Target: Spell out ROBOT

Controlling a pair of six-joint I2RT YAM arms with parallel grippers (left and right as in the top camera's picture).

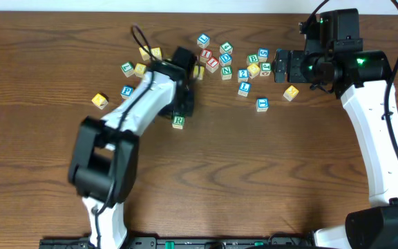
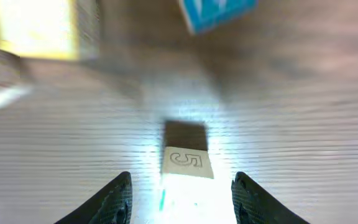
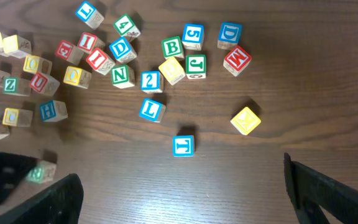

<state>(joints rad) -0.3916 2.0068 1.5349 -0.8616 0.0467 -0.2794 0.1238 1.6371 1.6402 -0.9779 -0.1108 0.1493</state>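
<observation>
The green-printed R cube (image 1: 178, 122) stands alone on the wood just below my left gripper (image 1: 180, 113). In the left wrist view this cube (image 2: 188, 163) sits between the two fingers with a gap on each side, glare washing out its near face; the left gripper (image 2: 182, 202) is open. My right gripper (image 1: 282, 66) hovers open over the pile's right side and holds nothing. Its wrist view shows the blue T cube (image 3: 183, 145), the green B cube (image 3: 172, 47), two yellow-faced cubes (image 3: 245, 120) (image 3: 171, 70) and the blurred R cube (image 3: 42, 172).
Several other letter and number cubes lie scattered at the back centre (image 1: 216, 59), among them a red M (image 3: 237, 59) and a blue H (image 3: 53, 110). More cubes lie left of the left arm (image 1: 133, 69), and a lone yellow one (image 1: 99, 101) sits further left.
</observation>
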